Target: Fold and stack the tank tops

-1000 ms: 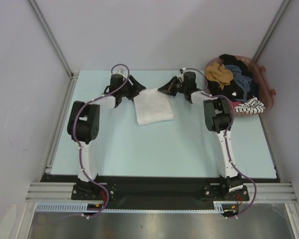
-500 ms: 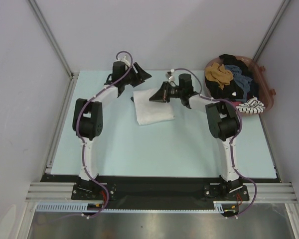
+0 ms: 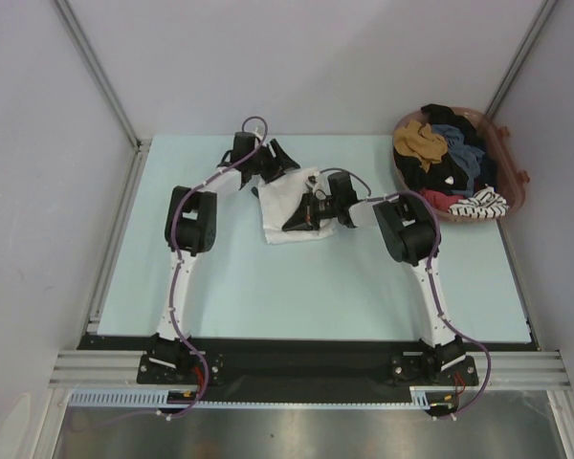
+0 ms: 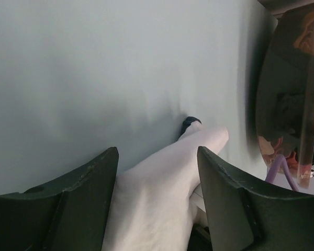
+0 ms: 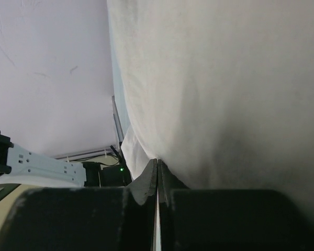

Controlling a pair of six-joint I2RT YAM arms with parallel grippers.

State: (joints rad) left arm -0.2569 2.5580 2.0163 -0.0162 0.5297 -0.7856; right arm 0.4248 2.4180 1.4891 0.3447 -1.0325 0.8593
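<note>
White top (image 3: 277,206): folded, flat on table (image 3: 220,277), toward far edge.
Left hand (image 4: 157,151): fingers apart, over top's far edge.
Right hand (image 5: 157,163): fingers together, against the top.

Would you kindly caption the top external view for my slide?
Open left gripper and shut right gripper at the white tank top.

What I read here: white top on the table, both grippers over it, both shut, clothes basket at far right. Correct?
Not quite. Only the right gripper is shut. The left gripper is open, its fingers spread above the white top, as the left wrist view shows. The rest holds: top on the table, basket at far right.
</note>
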